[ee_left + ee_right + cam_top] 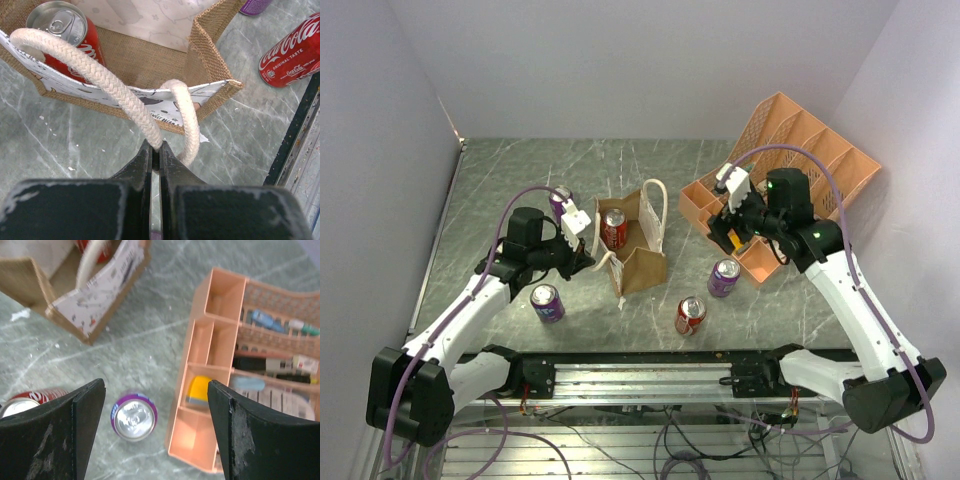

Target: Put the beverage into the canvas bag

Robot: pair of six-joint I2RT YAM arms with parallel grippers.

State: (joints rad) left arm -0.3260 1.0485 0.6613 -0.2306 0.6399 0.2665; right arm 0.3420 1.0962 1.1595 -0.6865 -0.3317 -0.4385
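Worktop: grey-green marbled slab that carries everything below.
Organizer: orange plastic, far right, with pens and small items in its compartments. The right arm hangs just by its near edge. Risk: a wide swing of that arm clips a wall and drags it.
Canvas bag: mid-worktop between the two arms, upright, mouth open. Looks light and soft-sided. Risk: it tips or slides if its handle is pulled sideways or a can catches the rim.
Left end effector: fingers pressed together, pinching the near handle, a cream rope loop. The hold sits at the very tips. Risk: the rope slips out and the mouth slackens.
Right end effector: fingers spread wide with nothing between them, hovering over the purple can.
Purple can: my guess for the beverage to go in next. It stands upright on the worktop between bag and organizer, near the organizer's front corner. Risk: an off-centre close knocks it over and it rolls, and its smooth wall may slip in the grip.
Red can: upright inside the bag, at its far end. Risk: a can lowered onto it jams or tilts.
Second red can: upright just in front of the bag. Risk: a low carry bumps it.
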